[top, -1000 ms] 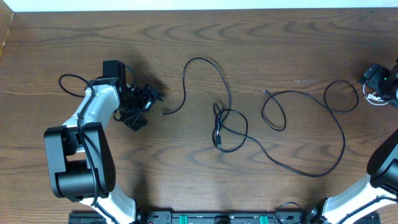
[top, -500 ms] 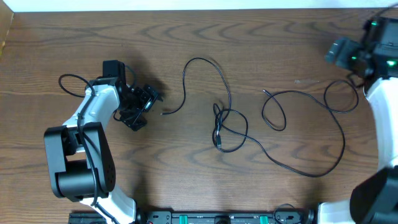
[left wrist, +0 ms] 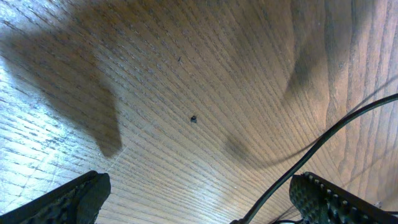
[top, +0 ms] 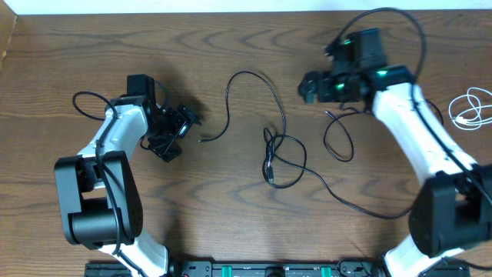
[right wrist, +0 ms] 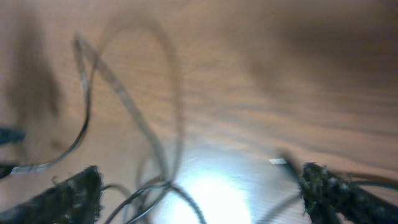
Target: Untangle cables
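Near the right end of the black cable [top: 270, 165], my right pincer [top: 307, 86] hovers wide open and empty, likely lining up a grab. My left pincer [top: 181, 136] sits open, holding nothing, beside the other end. The knot lies between them. The white cable [top: 469, 108] lies well apart, far right.

Right wrist view blurred (black cable [right wrist: 124, 107] smeared); white cable [top: 461, 117] cut by overhead's right edge.
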Controlling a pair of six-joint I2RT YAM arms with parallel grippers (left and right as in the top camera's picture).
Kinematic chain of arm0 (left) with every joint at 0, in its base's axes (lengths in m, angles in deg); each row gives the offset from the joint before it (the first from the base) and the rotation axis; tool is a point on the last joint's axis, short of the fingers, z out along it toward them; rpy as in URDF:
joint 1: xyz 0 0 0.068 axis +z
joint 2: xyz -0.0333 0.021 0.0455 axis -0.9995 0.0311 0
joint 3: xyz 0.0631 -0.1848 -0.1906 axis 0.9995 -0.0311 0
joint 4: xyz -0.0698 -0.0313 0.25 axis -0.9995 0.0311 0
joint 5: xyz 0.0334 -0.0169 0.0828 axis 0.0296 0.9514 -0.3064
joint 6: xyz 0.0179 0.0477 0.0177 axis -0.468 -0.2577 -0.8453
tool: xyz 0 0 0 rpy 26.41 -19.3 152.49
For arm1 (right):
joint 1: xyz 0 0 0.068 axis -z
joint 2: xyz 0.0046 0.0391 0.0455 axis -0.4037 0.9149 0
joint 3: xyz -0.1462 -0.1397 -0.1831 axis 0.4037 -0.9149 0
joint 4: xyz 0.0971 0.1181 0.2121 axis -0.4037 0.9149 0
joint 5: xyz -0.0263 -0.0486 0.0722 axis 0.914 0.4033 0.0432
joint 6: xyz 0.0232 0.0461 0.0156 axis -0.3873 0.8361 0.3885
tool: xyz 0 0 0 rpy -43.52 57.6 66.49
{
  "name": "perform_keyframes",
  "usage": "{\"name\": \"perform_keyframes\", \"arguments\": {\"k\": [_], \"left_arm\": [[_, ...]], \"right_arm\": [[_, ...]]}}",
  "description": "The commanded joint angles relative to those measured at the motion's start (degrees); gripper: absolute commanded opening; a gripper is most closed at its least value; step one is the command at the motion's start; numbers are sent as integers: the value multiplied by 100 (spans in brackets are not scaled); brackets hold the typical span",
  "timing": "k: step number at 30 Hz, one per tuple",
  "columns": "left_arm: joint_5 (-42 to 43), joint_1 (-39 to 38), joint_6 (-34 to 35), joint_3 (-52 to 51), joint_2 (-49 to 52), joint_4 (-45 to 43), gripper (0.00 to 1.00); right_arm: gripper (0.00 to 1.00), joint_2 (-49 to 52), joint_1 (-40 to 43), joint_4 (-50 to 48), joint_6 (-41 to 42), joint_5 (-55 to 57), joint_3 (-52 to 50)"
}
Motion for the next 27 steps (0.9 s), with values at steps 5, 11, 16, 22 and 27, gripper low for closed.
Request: {"name": "perform_keyframes", "arguments": {"k": [5,11,16,22,27], "left_arm": [[-79,17,-52,-31,57,24,98],[-79,17,-52,-31,57,24,98],[-79,17,-52,-31,57,24,98],[-79,17,-55,-31,57,24,98],[-79,17,-52,-31,57,24,98]], "right_arm": [[51,988,-800,170,1676,-964,44],[48,1585,-1294,181,2568,-1580,42],[1,1622,-1425,101,2509,-1554,57],[1,859,-1434,-457,1965,-1617,107],[1,-166,-1506,-623,249,-1602,107]]}}
